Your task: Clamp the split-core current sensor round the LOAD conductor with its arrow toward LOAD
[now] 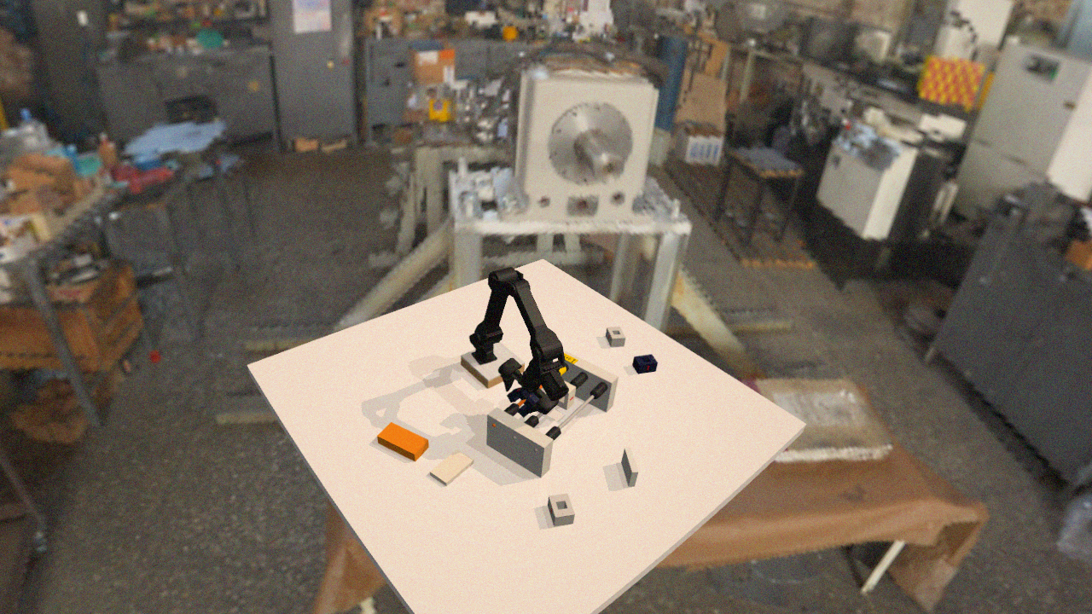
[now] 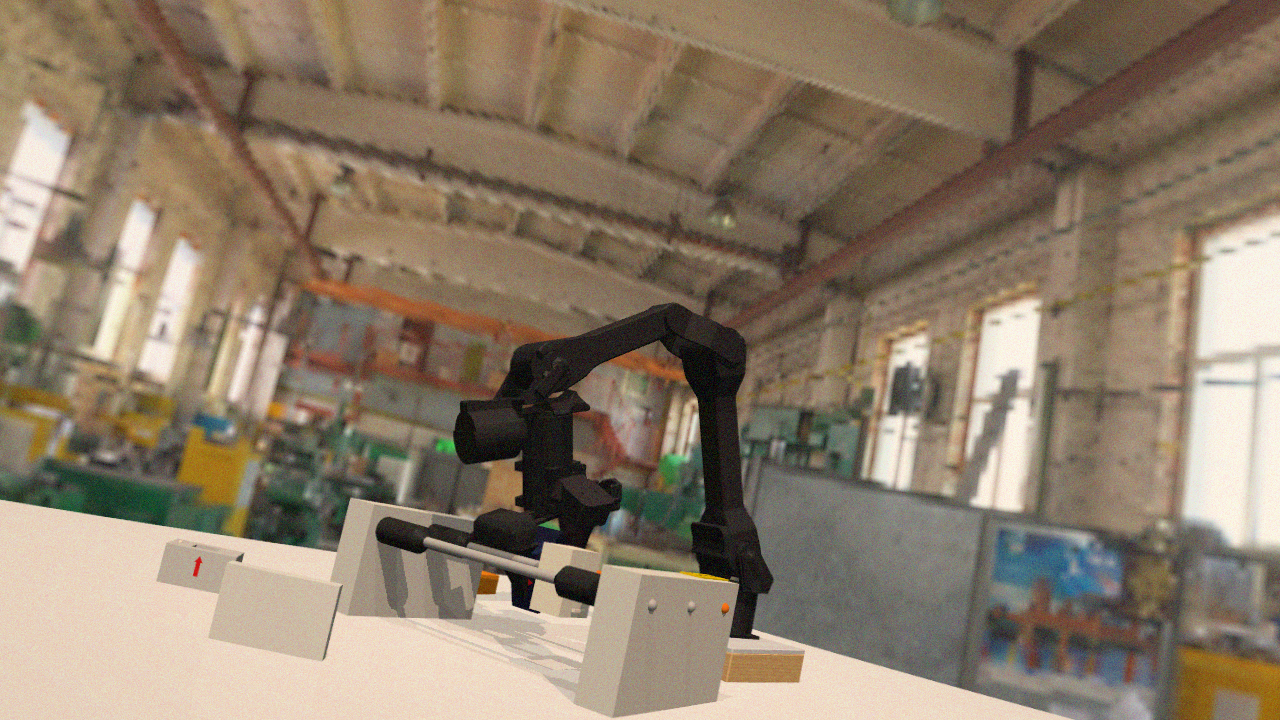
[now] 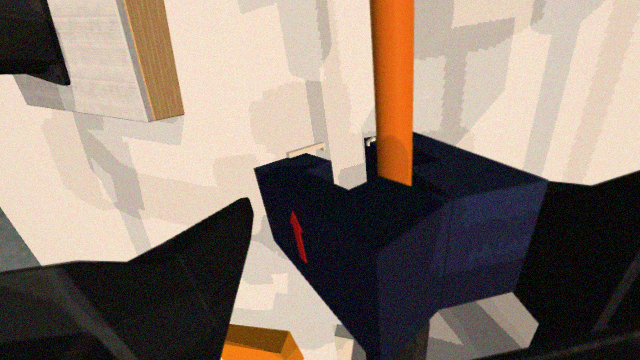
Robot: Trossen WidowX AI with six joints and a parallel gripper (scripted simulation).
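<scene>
The dark blue split-core sensor sits around the orange conductor, which runs into its top slot in the wrist view. The red arrow on its left face points along the conductor, toward the camera's side. My gripper is open, with one black finger on each side of the sensor. There is a gap to the left finger; I cannot tell whether the right finger touches. In the top view the gripper is low between the fixture's two grey end blocks, and the sensor is mostly hidden.
A grey rod with black ends runs parallel between the end blocks. An orange block, a cream tile, several small grey blocks and a second dark blue block lie around. The arm's wooden base plate is near.
</scene>
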